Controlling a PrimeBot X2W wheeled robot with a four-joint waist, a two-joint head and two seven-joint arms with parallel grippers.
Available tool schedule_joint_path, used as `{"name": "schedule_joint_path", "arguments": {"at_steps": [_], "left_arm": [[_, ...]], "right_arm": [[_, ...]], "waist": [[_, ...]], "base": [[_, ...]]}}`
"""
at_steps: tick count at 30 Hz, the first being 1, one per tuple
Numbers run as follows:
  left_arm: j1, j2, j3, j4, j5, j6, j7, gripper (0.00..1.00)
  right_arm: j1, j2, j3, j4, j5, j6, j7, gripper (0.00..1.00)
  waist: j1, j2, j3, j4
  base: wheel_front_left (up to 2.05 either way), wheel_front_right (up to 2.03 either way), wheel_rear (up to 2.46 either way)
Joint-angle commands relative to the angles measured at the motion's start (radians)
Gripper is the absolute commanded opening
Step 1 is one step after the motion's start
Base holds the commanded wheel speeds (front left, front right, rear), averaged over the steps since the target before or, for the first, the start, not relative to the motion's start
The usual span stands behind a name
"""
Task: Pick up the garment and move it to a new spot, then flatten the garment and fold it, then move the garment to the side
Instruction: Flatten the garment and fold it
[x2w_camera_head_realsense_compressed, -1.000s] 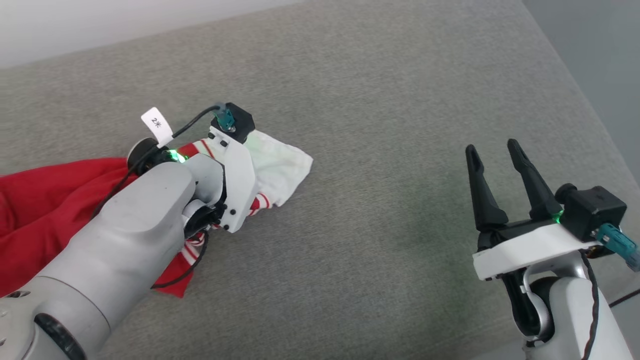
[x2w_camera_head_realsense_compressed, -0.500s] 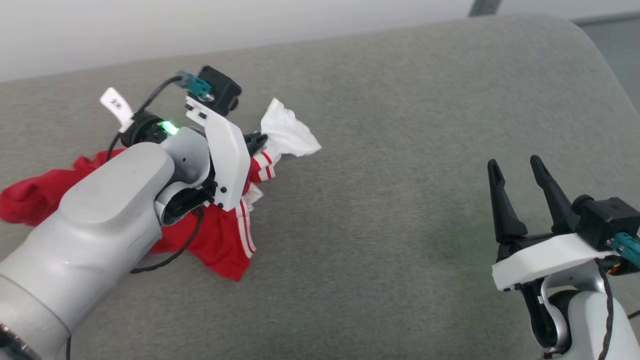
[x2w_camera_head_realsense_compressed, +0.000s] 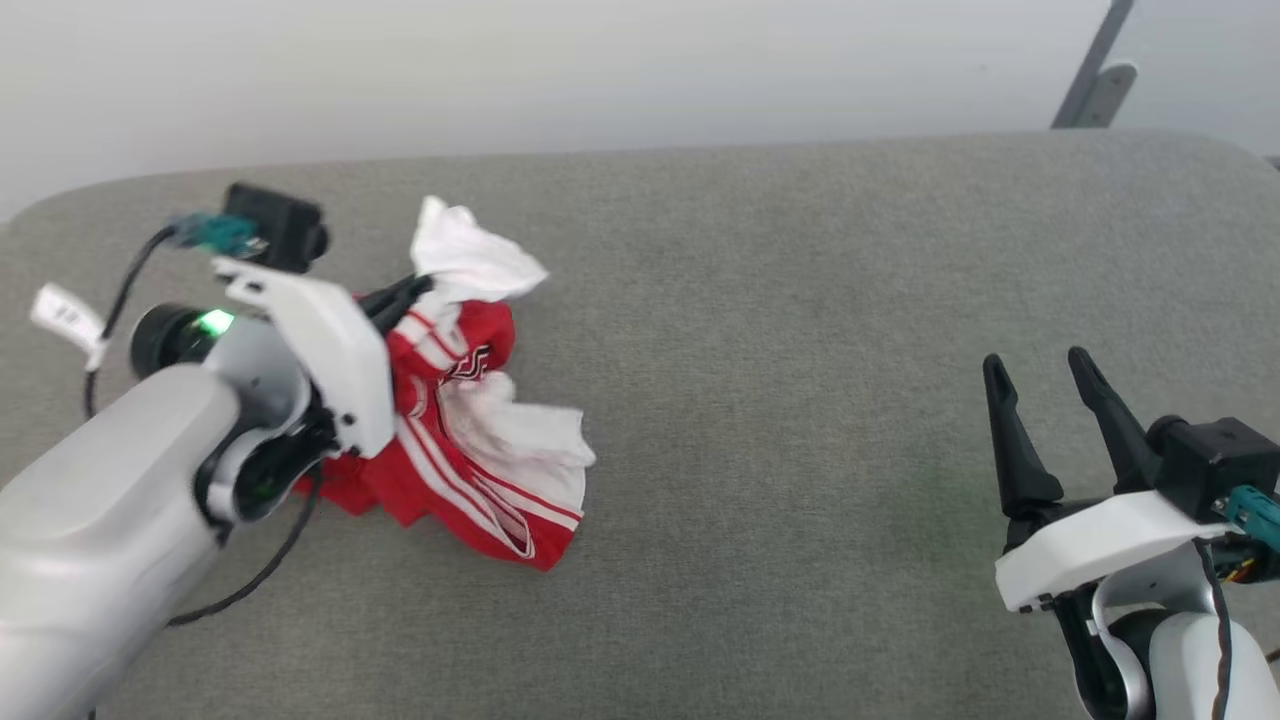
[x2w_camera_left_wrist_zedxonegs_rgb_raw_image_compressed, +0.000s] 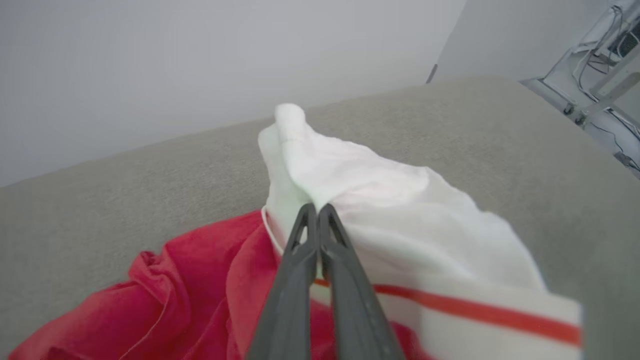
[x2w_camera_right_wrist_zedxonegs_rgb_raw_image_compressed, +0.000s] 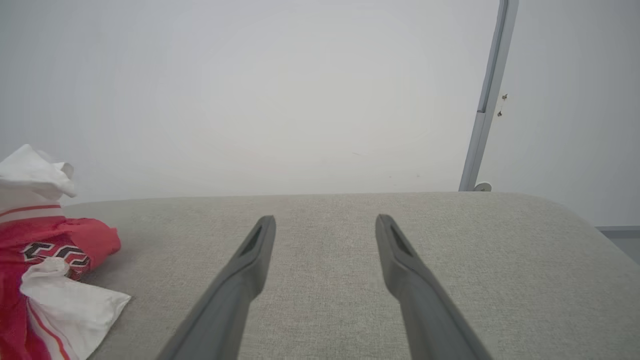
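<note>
Garment (x2w_camera_head_realsense_compressed: 480, 435), soft crumpled heap on grey weave (x2w_camera_head_realsense_compressed: 800, 300)

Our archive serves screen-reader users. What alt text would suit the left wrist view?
The left gripper, shut, pinches the white sleeve of a crumpled red shirt over a grey padded surface. A red stripe runs along the sleeve's edge, and a pale wall stands behind.

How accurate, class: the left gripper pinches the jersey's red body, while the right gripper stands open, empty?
One slip: the left wrist view shows the left gripper pinching the jersey by its white sleeve, not its red body. The right gripper does stand open, empty.
</note>
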Motion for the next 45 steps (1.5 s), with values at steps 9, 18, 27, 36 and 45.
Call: {"name": "schedule_joint_path", "arguments": {"at_steps": [9, 18, 27, 36, 45], "left_arm": [[0.202, 0.15, 0.08, -0.107, -0.091, 0.139, -0.12, 0.0], [0.348, 0.202, 0.094, -0.093, -0.151, 0.213, -0.175, 0.0], [0.401, 0.149, 0.06, 0.047, -0.174, 0.182, -0.145, 0.0], [0.368, 0.092, 0.044, 0.196, -0.182, 0.099, -0.105, 1.0], [0.351, 0.113, 0.057, 0.211, -0.169, 0.049, -0.144, 1.0]], "right_arm": [[0.035, 0.0, -0.013, -0.029, -0.011, 0.0, 0.031, 1.0], [0.044, 0.0, -0.011, -0.039, -0.008, 0.0, 0.045, 1.0], [0.042, 0.0, -0.004, -0.043, -0.007, 0.0, 0.055, 1.0], [0.037, 0.0, 0.013, -0.046, -0.01, -0.001, 0.063, 1.0], [0.041, 0.0, 0.023, -0.042, -0.018, -0.001, 0.068, 1.0]], "waist": [[0.0, 0.0, -0.032, 0.048], [0.0, 0.0, -0.042, 0.075], [0.0, 0.0, -0.048, 0.089], [0.0, 0.0, -0.047, 0.096], [0.0, 0.0, -0.054, 0.107]], "base": [[0.0, 0.0, 0.0], [0.0, 0.0, 0.0], [0.0, 0.0, 0.0], [0.0, 0.0, 0.0], [0.0, 0.0, 0.0]]}}
